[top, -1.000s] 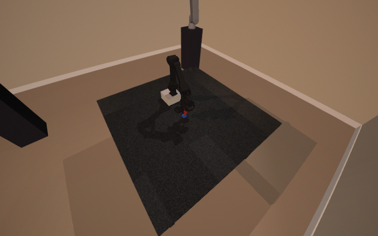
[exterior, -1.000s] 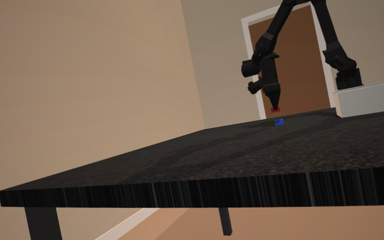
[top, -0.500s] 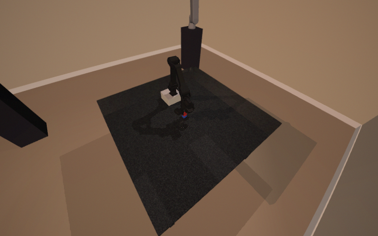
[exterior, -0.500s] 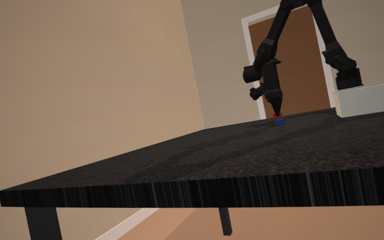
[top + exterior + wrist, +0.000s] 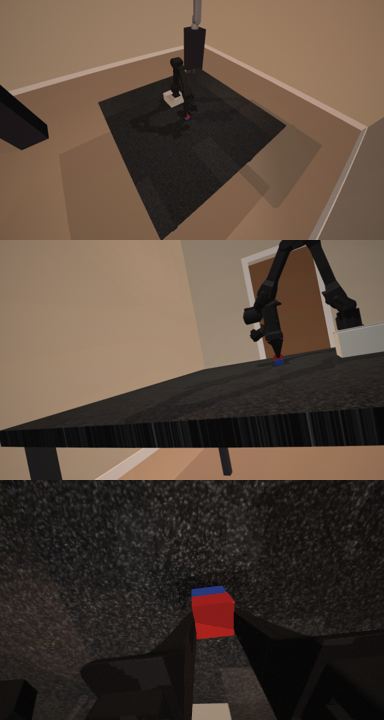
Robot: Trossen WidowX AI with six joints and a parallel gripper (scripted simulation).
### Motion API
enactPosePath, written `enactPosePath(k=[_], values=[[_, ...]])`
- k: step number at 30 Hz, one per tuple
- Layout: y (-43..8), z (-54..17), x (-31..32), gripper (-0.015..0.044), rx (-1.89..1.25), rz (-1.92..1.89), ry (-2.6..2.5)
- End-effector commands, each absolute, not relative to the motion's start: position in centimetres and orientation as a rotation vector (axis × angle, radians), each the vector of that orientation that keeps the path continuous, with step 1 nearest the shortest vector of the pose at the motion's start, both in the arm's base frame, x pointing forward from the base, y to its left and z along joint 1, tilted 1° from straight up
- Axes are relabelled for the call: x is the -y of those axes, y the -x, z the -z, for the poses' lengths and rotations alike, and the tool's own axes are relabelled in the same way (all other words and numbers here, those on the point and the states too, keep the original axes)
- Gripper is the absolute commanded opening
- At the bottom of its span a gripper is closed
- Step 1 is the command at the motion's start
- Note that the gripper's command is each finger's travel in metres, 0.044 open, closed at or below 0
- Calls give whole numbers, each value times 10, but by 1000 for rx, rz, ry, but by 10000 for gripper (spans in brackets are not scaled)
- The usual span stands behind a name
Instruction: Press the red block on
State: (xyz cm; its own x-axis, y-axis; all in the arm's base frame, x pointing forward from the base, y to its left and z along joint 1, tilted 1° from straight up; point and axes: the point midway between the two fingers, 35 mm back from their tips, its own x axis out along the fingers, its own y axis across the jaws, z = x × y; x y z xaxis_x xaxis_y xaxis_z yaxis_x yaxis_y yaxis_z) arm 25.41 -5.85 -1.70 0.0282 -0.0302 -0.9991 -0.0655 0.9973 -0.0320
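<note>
Pinching the red block (image 5: 188,116) (image 5: 274,357) (image 5: 213,620) between both fingers of the gripper (image 5: 187,114) (image 5: 278,356) (image 5: 211,613), pointing down. Holding it directly on top of the blue block (image 5: 187,118) (image 5: 279,362) (image 5: 209,591), apparently touching along the seam, though too small in the exterior view to be confirming a full click. Not letting go. Showing a strip of blue past one edge of the red in the wrist view. Resting the blue one on the dark tabletop (image 5: 169,169) (image 5: 198,398) (image 5: 100,540). Bending the black arm (image 5: 175,76) (image 5: 278,265) up and over, from a white box (image 5: 173,102) (image 5: 361,340) (image 5: 211,712) standing on the same top, well apart from the stack in the exterior view. Farther back, showing a brown door (image 5: 294,310) in a white frame (image 5: 246,279), behind the arm.
</note>
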Motion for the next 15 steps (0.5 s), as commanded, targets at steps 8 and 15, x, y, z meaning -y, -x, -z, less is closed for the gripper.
enactPosePath(k=[8, 15], values=[[-254, 20, 58, 0, -1545, -24, 74], [-254, 20, 58, 0, -1544, -27, 76]])
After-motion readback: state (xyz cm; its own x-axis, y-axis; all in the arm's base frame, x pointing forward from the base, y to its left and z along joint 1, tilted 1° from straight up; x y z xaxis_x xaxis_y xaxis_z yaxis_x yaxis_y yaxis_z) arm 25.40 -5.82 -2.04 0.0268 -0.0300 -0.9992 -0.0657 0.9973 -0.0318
